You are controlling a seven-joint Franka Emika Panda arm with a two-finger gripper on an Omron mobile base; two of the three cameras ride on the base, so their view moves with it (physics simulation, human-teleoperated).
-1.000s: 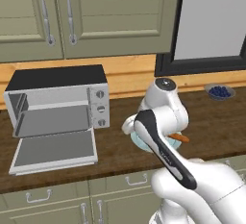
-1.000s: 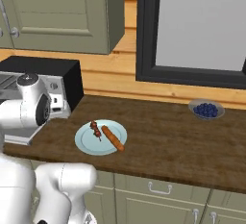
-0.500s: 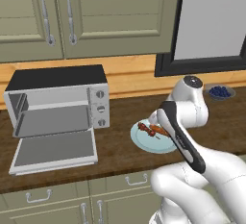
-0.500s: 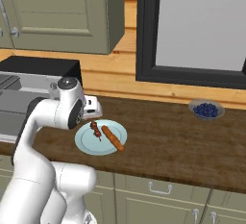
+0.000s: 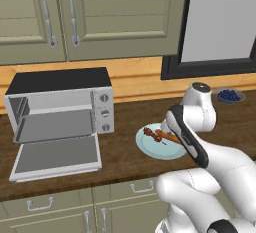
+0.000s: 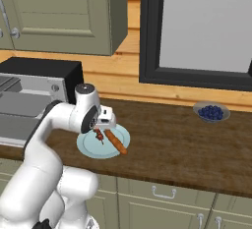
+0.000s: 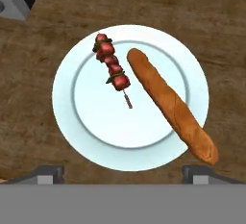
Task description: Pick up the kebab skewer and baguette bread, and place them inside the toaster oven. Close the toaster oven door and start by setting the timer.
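Hand view looks straight down on a white plate (image 7: 77, 136) where the kebab skewer (image 7: 113, 69) and the baguette (image 7: 170, 105) lie side by side, close but not touching, the bread's far end reaching over the plate's rim. The gripper (image 7: 124, 174) is poised above with its jaws spread wide and nothing between them, the two fingertips (image 7: 48, 174) standing well apart at the bottom edge. Seen from the right base view, the gripper (image 6: 106, 122) hangs just over the plate's far side on the wooden counter (image 6: 187, 144). The toaster oven (image 5: 62, 102) stands well to one side, its door (image 5: 55, 156) already folded down flat.

Judging by this, the skewer is the likely first pick. A clean grasp is best made by centring the hand over the meat chunks, turning the jaws across the stick's line, and descending straight. The baguette should be kept outside the fingers, since it lies just beside and could be nudged off the plate.
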